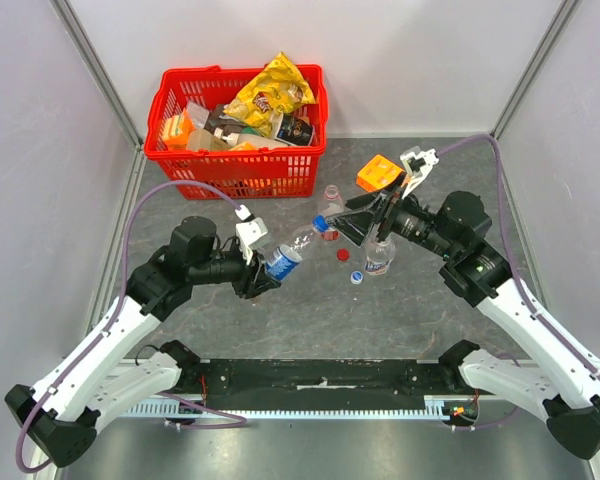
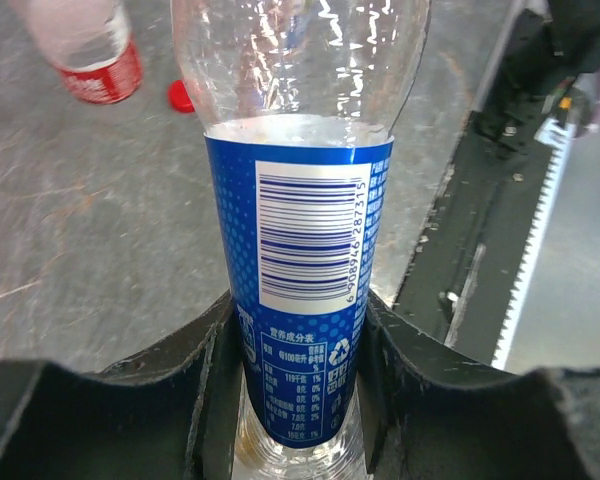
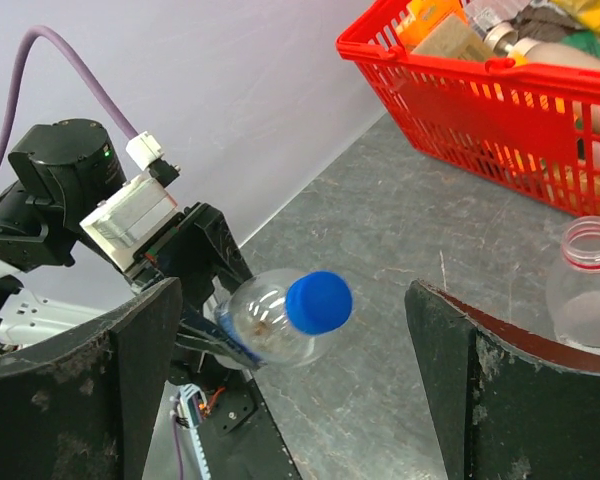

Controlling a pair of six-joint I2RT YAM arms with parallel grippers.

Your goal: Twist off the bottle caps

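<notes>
Currently the left tool (image 2: 298, 345) pinches the blue-labelled bottle (image 2: 305, 250) above the table's (image 1: 280, 320) middle, its blue cap (image 3: 318, 301) facing the spread right tool (image 3: 295, 300) (not touching); an off-centre squeeze could slip or twist the bottle loose.

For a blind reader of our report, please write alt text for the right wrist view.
A clear bottle with a blue cap, held by the left gripper, points its cap at the camera, seen between the fingers of the open right gripper. A red basket and an uncapped bottle stand behind on the grey table.
</notes>
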